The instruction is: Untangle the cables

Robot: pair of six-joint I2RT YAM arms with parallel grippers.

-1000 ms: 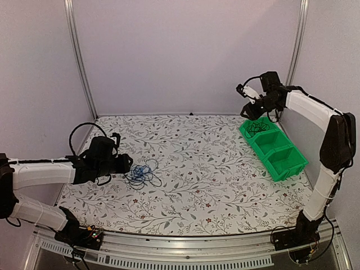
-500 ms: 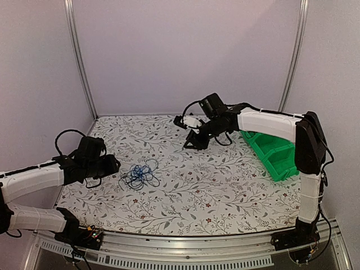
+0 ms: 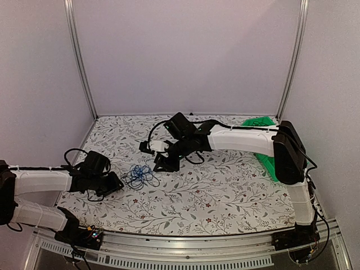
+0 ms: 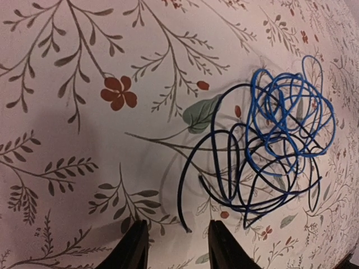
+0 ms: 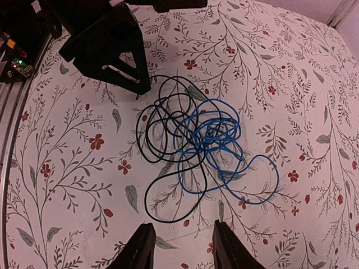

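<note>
Between left gripper [image 4: 178, 245] and right gripper [image 5: 180, 246], both spread open and empty, two cables [image 3: 140, 176] lie tangled, black cable [image 5: 147, 131] and blue cable [image 5: 224, 147], clump running sideways, black end left.

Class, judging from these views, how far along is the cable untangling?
Done: nothing visible; the blue and black cables lie in one tangle. In hand: the left gripper and right gripper, both open, sit on opposite sides of it, gripping nothing. Left: grasp, pull the strands apart.
</note>
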